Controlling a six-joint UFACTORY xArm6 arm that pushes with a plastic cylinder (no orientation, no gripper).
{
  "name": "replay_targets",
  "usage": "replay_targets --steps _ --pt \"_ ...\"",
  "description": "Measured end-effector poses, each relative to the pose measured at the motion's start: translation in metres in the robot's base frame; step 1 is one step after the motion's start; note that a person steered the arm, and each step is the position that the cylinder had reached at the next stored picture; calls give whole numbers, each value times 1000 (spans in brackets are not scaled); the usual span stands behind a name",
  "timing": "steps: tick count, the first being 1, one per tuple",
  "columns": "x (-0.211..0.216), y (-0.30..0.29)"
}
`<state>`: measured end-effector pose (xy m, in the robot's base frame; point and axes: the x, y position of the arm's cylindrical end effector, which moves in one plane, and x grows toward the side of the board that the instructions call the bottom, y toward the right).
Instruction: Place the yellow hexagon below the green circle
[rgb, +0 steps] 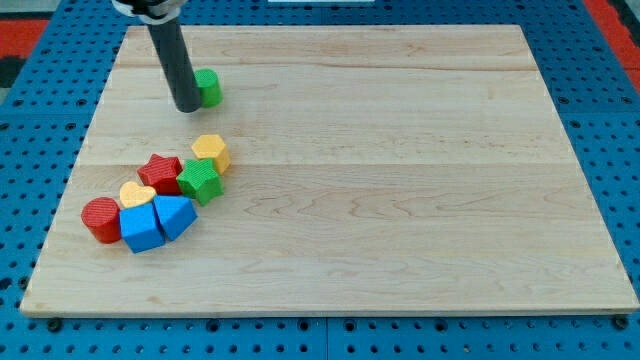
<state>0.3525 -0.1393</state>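
Note:
The yellow hexagon (211, 150) lies left of the board's middle, at the top right of a cluster of blocks. The green circle (208, 88) lies near the view's top left, well above the hexagon and partly hidden by my rod. My tip (187, 106) rests on the board just left of the green circle, touching or almost touching it, and above the yellow hexagon with a gap between them.
The cluster holds a red star (160, 172), a green star-shaped block (199, 181), a yellow heart (136, 193), a red circle (101, 219), a blue cube (141, 227) and a second blue block (175, 215). The wooden board (400, 180) lies on a blue pegboard.

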Motion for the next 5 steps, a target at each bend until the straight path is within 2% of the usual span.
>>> replay_targets --steps 1,2,3,4,5 --pt "33 106" --pt "98 102" --pt "127 72" --pt "123 51" --pt "123 2"
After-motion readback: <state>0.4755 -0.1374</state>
